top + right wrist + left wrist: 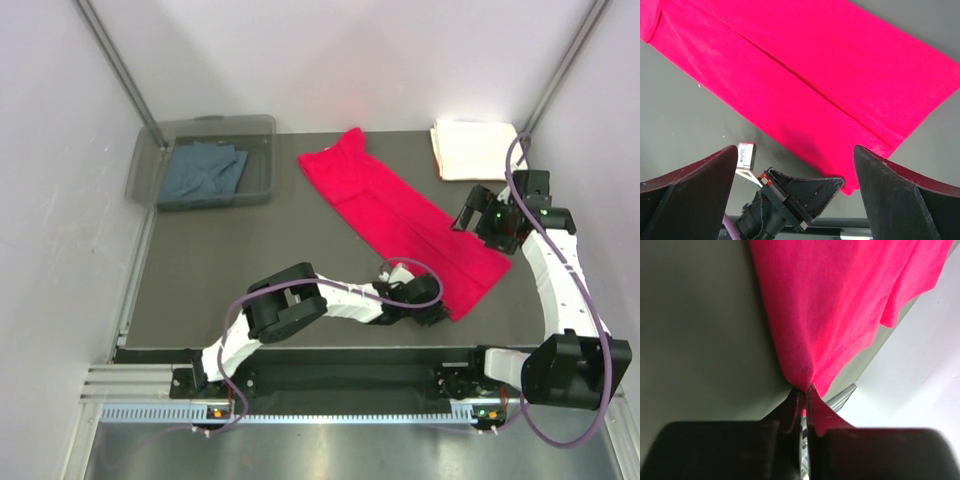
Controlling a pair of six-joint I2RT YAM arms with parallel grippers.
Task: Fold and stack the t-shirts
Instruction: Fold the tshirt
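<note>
The red t-shirt [405,215] lies as a long strip running diagonally across the dark mat. My left gripper [441,309] is at the strip's near corner. In the left wrist view it [804,390] is shut, with the red cloth [840,305] pinched between its fingertips. My right gripper [468,216] hovers over the strip's right side, open and holding nothing. Its wrist view shows the red t-shirt [815,75] below its wide-apart fingers [695,190] and the left gripper [805,192] at the corner. A cream-white folded t-shirt [472,149] sits at the back right. The blue-grey t-shirt [203,171] lies in the bin.
A clear plastic bin [258,128] stands at the back left of the mat. White walls enclose the mat on three sides, with metal posts [120,65] in the back corners. A metal rail [300,410] runs along the near edge by the arm bases.
</note>
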